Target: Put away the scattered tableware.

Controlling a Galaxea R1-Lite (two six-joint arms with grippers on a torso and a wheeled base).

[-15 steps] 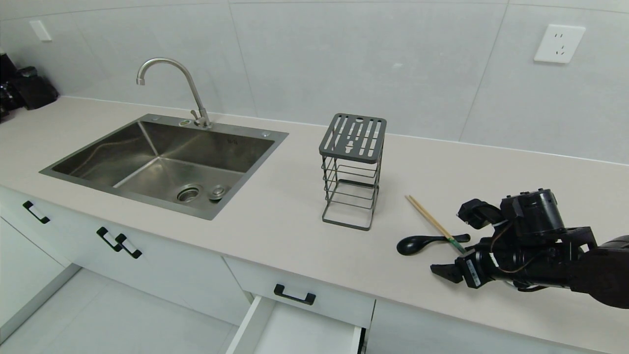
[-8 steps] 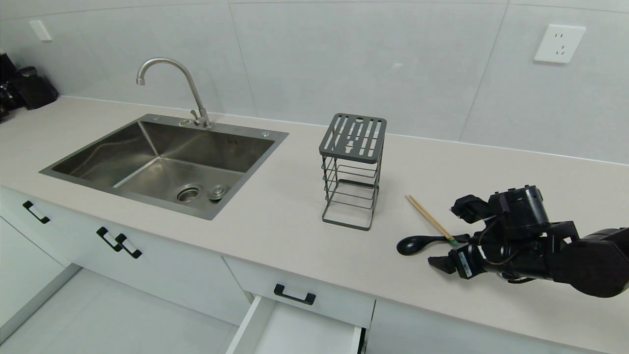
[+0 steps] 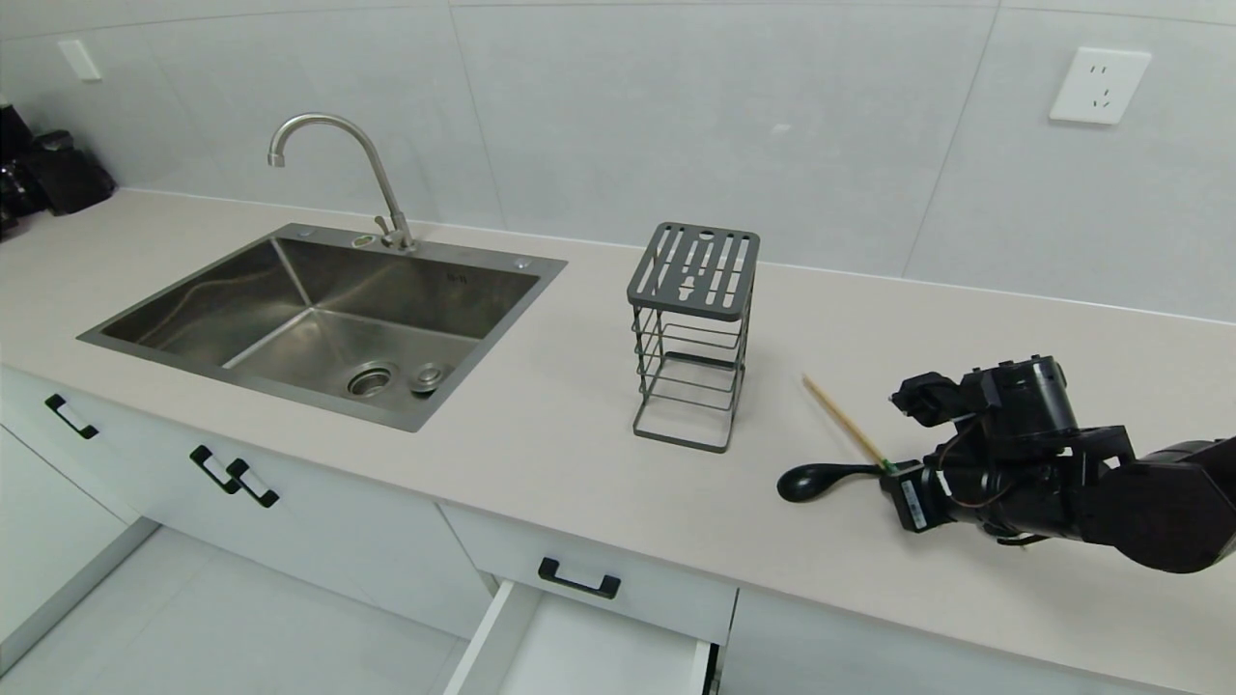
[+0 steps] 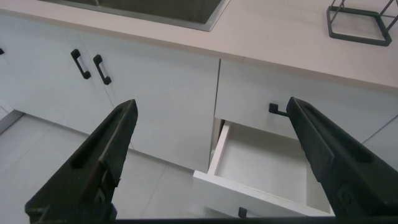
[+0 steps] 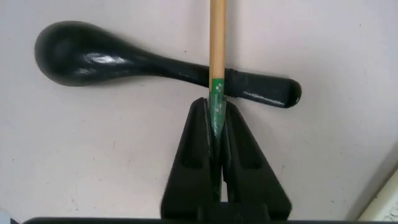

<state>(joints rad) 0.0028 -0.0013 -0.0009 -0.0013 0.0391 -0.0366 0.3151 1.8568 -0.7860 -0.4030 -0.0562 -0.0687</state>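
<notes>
Two pieces lie out, nothing racked yet, I judge.

Head view: right gripper pinches green-tipped bamboo chopsticks beside the glossy black spoon, near the dark wire cutlery rack.

Left wrist: left gripper spread wide above the open white drawer.

Right wrist: jaws clamp the chopsticks' green end, which crosses the spoon's handle.

Scene lit brightly, evenly — shadows soft, faint. Glare caught on spoon, sink steel; straight lines bent at head-view edges.
</notes>
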